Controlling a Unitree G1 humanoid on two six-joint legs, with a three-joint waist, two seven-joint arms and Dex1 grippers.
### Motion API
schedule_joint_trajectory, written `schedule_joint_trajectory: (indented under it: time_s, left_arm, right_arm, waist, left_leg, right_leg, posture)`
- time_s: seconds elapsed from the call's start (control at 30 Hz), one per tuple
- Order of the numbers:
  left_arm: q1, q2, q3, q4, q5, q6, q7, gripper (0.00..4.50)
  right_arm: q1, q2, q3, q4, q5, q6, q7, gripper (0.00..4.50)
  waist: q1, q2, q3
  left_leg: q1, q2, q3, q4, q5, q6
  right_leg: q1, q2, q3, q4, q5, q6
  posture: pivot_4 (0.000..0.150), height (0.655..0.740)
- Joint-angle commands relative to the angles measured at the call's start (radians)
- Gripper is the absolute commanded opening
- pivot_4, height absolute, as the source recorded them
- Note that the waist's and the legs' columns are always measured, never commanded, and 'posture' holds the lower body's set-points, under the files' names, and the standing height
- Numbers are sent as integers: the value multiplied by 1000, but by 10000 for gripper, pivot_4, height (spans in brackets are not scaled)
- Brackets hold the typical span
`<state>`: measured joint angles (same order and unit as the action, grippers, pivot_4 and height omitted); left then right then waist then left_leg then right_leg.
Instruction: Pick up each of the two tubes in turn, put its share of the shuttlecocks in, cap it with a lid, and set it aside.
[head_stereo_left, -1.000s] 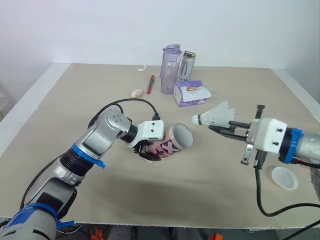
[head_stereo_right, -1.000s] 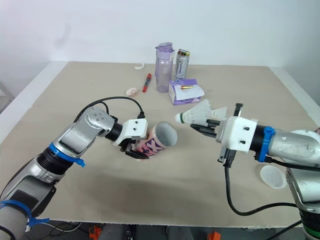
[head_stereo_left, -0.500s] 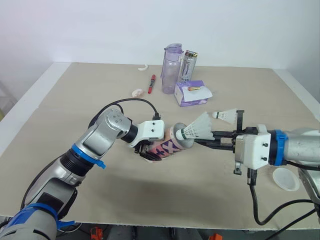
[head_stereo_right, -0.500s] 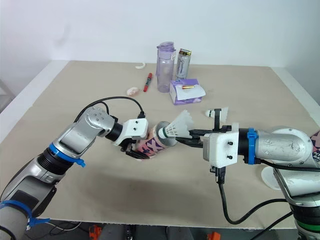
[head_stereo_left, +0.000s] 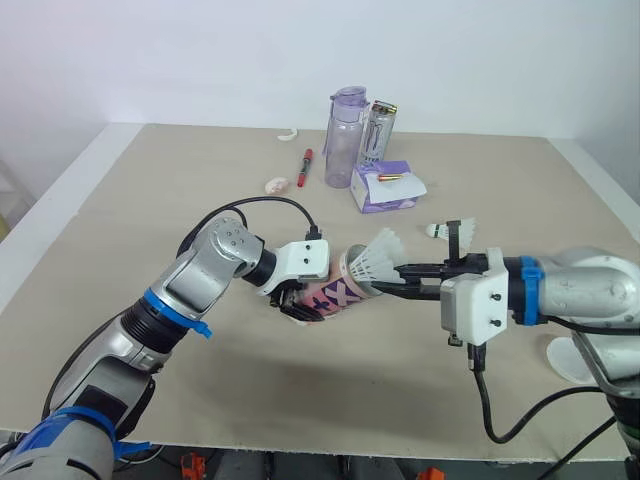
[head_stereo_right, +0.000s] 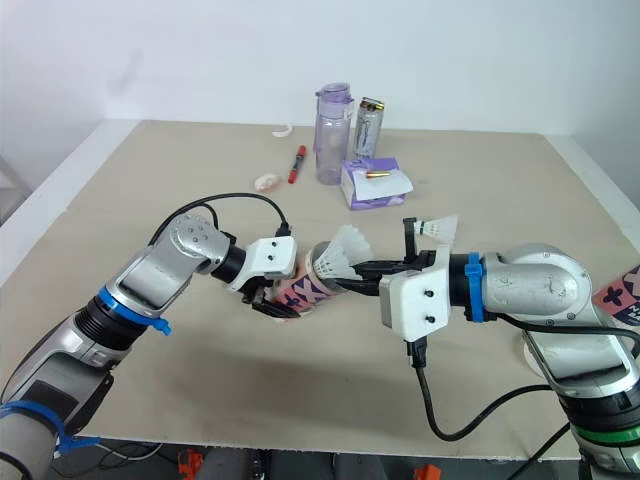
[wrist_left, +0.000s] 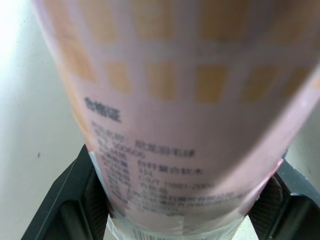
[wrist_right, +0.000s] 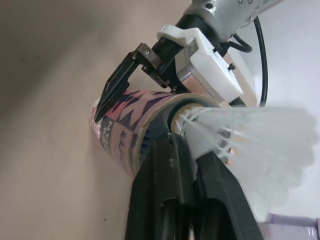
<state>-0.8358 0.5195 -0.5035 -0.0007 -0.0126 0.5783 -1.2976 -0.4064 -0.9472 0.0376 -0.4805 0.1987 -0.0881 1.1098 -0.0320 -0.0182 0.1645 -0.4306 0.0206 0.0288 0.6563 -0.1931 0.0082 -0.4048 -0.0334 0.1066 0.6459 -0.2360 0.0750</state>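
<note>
My left gripper (head_stereo_left: 299, 306) is clamped on the tube (head_stereo_left: 336, 293), one finger (wrist_left: 64, 201) on each side of it near the closed end. My left forearm reaches in from the left with the wrist bent. It holds the tube tilted, just above the table (head_stereo_left: 150, 200), with the open mouth facing my right side.

My right gripper (head_stereo_left: 402, 276) is almost closed, its fingers (wrist_right: 170, 172) pinching a shuttlecock (head_stereo_left: 376, 255) low on the skirt. The cork end sits in the tube's mouth and the feathers stick out. My right forearm lies across from the right, roughly level, pointing at the tube.

A second shuttlecock (head_stereo_left: 446, 229) lies on the table beyond my right gripper. A lid (head_stereo_left: 566, 358) lies near the right edge.
</note>
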Motion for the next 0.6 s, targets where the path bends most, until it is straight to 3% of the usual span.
schedule_joint_trajectory:
  time_s: [0.03, 0.17, 0.2, 0.3, 0.47, 0.6]
  left_arm:
    - [17, 4, -27, 27, 27, 22, 24, 32951]
    - [17, 11, -26, 31, 29, 18, 22, 32951]
    - [17, 12, -26, 32, 30, 18, 22, 32951]
    - [14, 14, -26, 35, 30, 16, 19, 32951]
    - [10, 16, -29, 40, 32, 11, 17, 32951]
    - [9, 14, -31, 40, 30, 12, 16, 32951]
  right_arm:
    - [-82, 6, 6, -4, 30, 43, 12, 18544]
    - [-67, 8, -41, -12, 96, 98, -1, 30243]
    - [-59, 10, -56, -12, 116, 116, -7, 36050]
    - [1, 19, -141, -2, 208, 195, -42, 43962]
    - [101, 91, -331, 98, 324, 335, -176, 43962]
    - [143, 106, -369, 186, 338, 419, -215, 43962]
  waist:
    - [1, 0, 0]
    - [1, 0, 0]
    - [1, 0, 0]
    - [2, 0, 0]
    - [8, -3, -1]
    - [8, -3, -1]
  left_leg:
    - [0, 0, 0, 0, 0, 0]
    - [0, 0, 0, 0, 0, 0]
    - [0, 0, 0, 0, 0, 0]
    - [-1, 1, 0, 0, 0, 0]
    - [-1, 1, 0, 0, 0, 0]
    - [0, 1, 0, 0, 0, 0]
  right_leg:
    - [0, 0, 0, 0, 0, 0]
    - [0, 0, 0, 0, 0, 0]
    - [0, 0, 0, 0, 0, 0]
    - [0, 0, 0, 0, 0, 0]
    - [0, 0, -1, 0, 0, 0]
    - [0, 0, 0, 0, 1, -1]
  posture:
    - [1500, 7400]
    - [1500, 7400]
    - [1500, 7400]
    - [1500, 7400]
    - [1500, 7400]
    - [1500, 7400]
